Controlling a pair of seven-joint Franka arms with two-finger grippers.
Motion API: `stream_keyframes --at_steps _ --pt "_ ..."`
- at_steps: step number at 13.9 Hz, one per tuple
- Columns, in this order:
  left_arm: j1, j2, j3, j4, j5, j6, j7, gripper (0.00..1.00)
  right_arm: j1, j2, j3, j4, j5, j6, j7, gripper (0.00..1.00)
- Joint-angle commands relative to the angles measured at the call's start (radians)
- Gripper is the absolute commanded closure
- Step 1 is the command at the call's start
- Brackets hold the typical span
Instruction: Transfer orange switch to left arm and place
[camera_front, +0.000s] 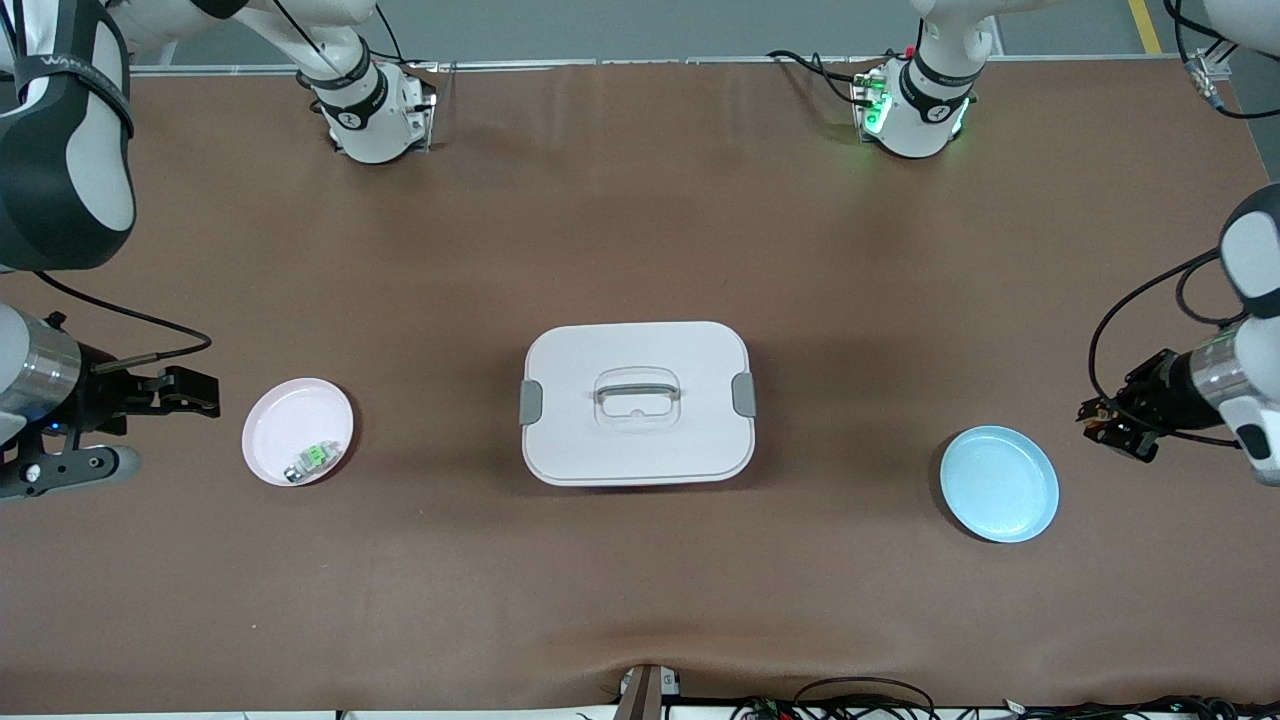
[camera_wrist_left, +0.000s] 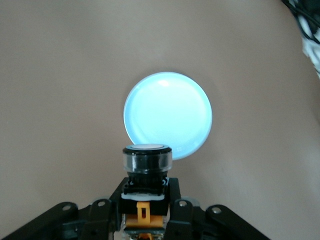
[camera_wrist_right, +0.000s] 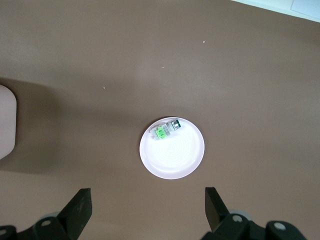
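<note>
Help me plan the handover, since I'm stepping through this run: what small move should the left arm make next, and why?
Probably lower the left gripper toward the blue plate. It is shut on the orange switch, up in the air by that plate at its own end of the table, past the box. The right gripper waits open near the pink plate.

- In the front view, both arms run off the picture's side edges; the left gripper is small and dark there, and the switch it holds cannot be made out.
- In the left wrist view, the switch is cut off at the picture's edge, and it covers a bit of the blue plate's rim.
- In the right wrist view, the box shows only as a pale corner at the edge.
- The green part on the pink plate is too small to read in detail.
</note>
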Motion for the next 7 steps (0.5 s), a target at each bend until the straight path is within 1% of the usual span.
stream_keyframes --at_steps 1,3,5,7 --pt "-0.031 0.053 0.000 0.013 0.083 0.054 -0.155 1.00 -0.032 -0.065 0.013 -0.024 -0.009 -0.014 -0.004 0.00" --pt "-0.037 0.090 0.000 0.013 0.083 0.094 -0.195 1.00 -0.055 -0.091 0.019 -0.024 0.002 -0.073 -0.006 0.00" --pt "-0.037 0.127 0.000 0.013 0.083 0.136 -0.215 1.00 -0.064 -0.148 0.024 -0.024 0.004 -0.141 -0.001 0.00" --pt "-0.037 0.168 0.002 0.013 0.085 0.189 -0.217 1.00 -0.067 -0.191 0.022 -0.026 0.008 -0.162 -0.003 0.00"
